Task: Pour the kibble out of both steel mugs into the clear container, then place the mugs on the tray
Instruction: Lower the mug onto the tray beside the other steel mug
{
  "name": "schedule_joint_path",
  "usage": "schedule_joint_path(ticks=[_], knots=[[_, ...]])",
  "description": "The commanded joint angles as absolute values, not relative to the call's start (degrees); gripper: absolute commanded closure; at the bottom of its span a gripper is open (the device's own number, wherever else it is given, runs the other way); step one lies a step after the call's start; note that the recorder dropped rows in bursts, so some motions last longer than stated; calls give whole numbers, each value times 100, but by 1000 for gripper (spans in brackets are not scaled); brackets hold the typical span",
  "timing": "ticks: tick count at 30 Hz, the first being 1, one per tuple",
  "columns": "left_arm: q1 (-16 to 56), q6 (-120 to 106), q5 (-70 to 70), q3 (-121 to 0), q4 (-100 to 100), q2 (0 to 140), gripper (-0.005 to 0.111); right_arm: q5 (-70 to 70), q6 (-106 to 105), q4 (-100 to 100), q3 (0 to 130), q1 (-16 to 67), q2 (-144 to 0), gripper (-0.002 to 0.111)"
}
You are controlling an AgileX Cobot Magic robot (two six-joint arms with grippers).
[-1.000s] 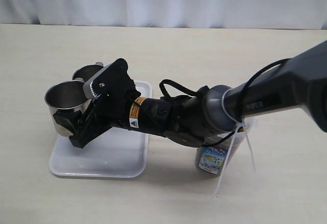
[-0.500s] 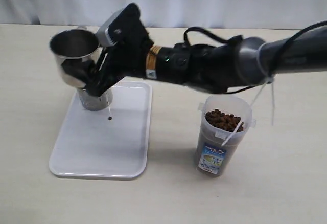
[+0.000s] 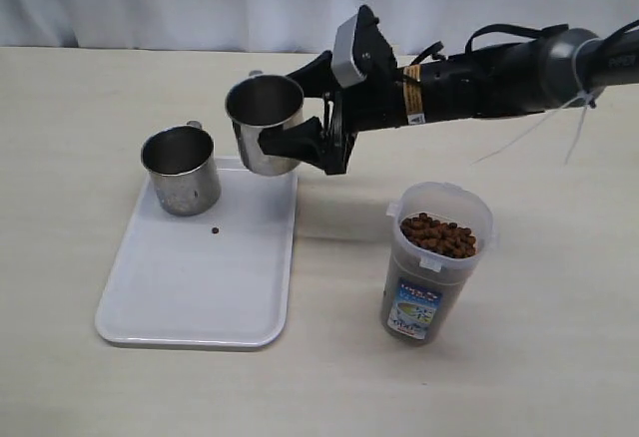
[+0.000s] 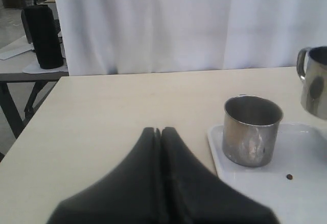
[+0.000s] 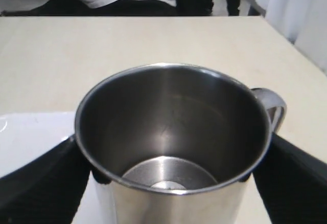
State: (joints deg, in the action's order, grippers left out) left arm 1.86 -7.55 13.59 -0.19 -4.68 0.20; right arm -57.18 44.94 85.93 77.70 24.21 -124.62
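Note:
My right gripper (image 3: 296,144) is shut on an empty steel mug (image 3: 264,123), held upright in the air above the tray's far right corner. In the right wrist view this mug (image 5: 171,132) fills the frame, and a black finger (image 5: 43,180) presses on each side of it. The second steel mug (image 3: 182,169) stands empty on the white tray (image 3: 190,287), at its far left. The clear container (image 3: 433,262) stands on the table right of the tray, with kibble (image 3: 437,234) up to near its rim. My left gripper (image 4: 158,132) is shut on nothing, high over the table left of the tray (image 4: 306,193).
One loose pellet (image 3: 214,229) lies on the tray just in front of the standing mug (image 4: 252,130). The right arm (image 3: 499,78) stretches across the table's far side from the right. A white curtain hangs behind the table.
The right arm has swung the held mug from above the standing mug at the tray's far left over to the tray's far right corner. The arm no longer hides the container.

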Motion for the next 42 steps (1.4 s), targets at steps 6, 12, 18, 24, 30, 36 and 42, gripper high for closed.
schedule_joint_path(ticks=[6, 12, 18, 24, 30, 36, 42], knots=[[167, -736, 1301, 0, -458, 0, 107, -6311, 4609, 8958, 8363, 2387, -13146, 104], [167, -736, 1301, 0, -458, 0, 107, -6272, 4538, 9073, 8394, 2387, -13302, 104], [167, -736, 1301, 0, -458, 0, 107, -6272, 4281, 9086, 8394, 2409, -13458, 104], [167, -736, 1301, 0, -458, 0, 107, -6293, 4134, 8920, 8394, 2433, -13640, 104], [167, -736, 1301, 0, -458, 0, 107, -6420, 4099, 8642, 8394, 2544, -13639, 104], [167, -736, 1327, 0, -458, 0, 107, -6077, 3984, 8614, 8394, 2750, -13652, 104], [167, -736, 1330, 0, -458, 0, 107, -5971, 3984, 8614, 8394, 2836, -13653, 94]])
